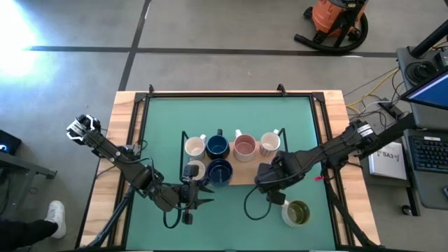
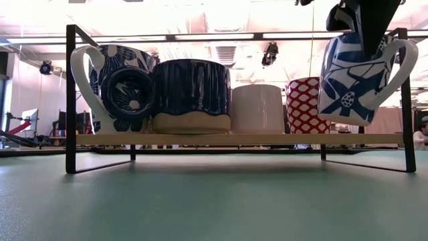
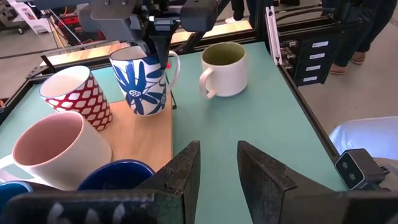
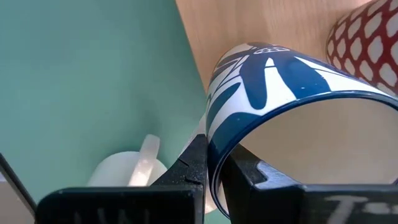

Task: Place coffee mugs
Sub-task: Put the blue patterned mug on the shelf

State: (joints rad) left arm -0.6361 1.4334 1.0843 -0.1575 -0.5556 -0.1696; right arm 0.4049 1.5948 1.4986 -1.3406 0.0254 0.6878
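Observation:
A black wire rack with a wooden board point(image 2: 234, 138) stands mid-table and carries several mugs: cream point(image 1: 194, 147), navy point(image 1: 218, 145), pink inside point(image 3: 53, 149) and red-and-white patterned point(image 3: 78, 93). My right gripper point(image 1: 269, 180) is shut on a white mug with blue flowers point(image 3: 143, 78) at the board's right end. A white mug with an olive-green inside point(image 1: 297, 212) stands upright on the green table, right of the board's near edge. My left gripper point(image 3: 217, 174) is open at the board's near edge, pointing toward the flower mug and touching nothing. My right gripper pinches the flower mug's wall at the rim point(image 4: 214, 134), with one finger point(image 4: 249, 177) inside the mug and the other finger point(image 4: 194, 165) outside. The fingers come from above, pointing down. The mug point(image 2: 354, 73) hangs tilted, its base just above the board's right end.
The rack's black frame posts point(image 2: 69, 100) stand around the board. A dark cable loop point(image 1: 255, 203) hangs from my right arm's wrist near the olive mug. People's legs point(image 3: 348, 31) show beyond the table's edge. Bare green table point(image 2: 214, 201) stretches in front of the rack.

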